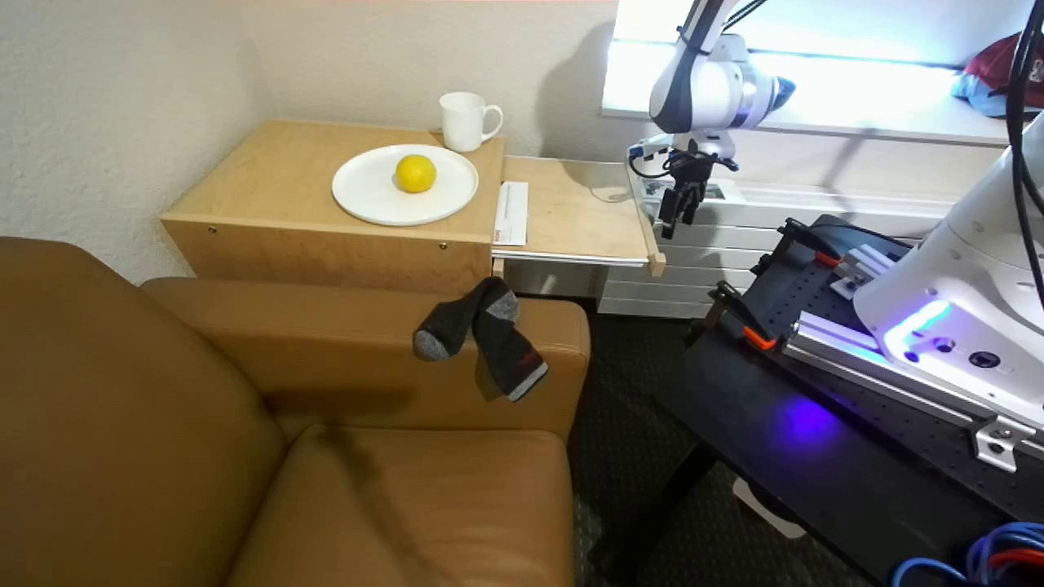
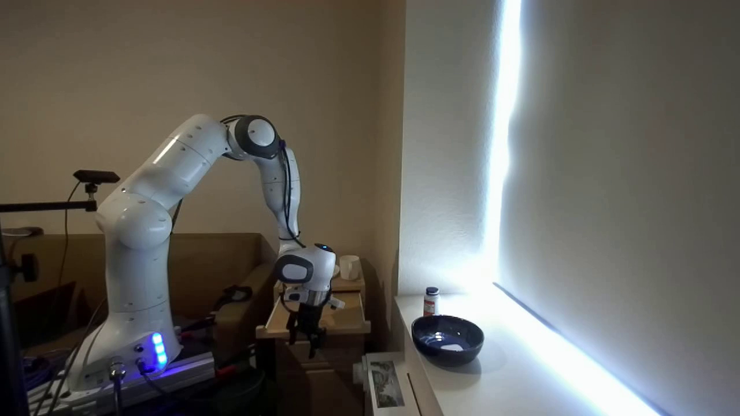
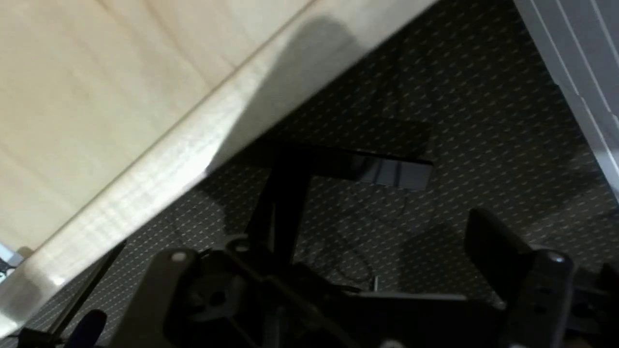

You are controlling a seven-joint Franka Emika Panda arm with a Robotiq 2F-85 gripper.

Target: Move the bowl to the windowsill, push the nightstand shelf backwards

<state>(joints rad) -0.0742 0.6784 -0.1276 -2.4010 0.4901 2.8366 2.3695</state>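
Note:
The dark bowl (image 2: 447,345) sits upright on the white windowsill (image 2: 514,381), near its room-side edge. I cannot make out the bowl in the exterior view where the windowsill (image 1: 873,102) lies behind the arm. The light-wood nightstand shelf (image 1: 583,204) is pulled out from the nightstand and also shows in an exterior view (image 2: 347,319). My gripper (image 1: 679,227) points down just beyond the shelf's outer end, with fingers apart and empty; it also shows in an exterior view (image 2: 303,345). In the wrist view the shelf (image 3: 96,96) fills the upper left, beside the open gripper (image 3: 362,237).
A white plate (image 1: 367,183) with a yellow fruit (image 1: 416,174) and a white mug (image 1: 462,122) stand on the nightstand top. A small bottle (image 2: 431,301) stands behind the bowl. A white radiator (image 1: 652,285) is below the sill. Socks (image 1: 481,330) lie on the sofa arm.

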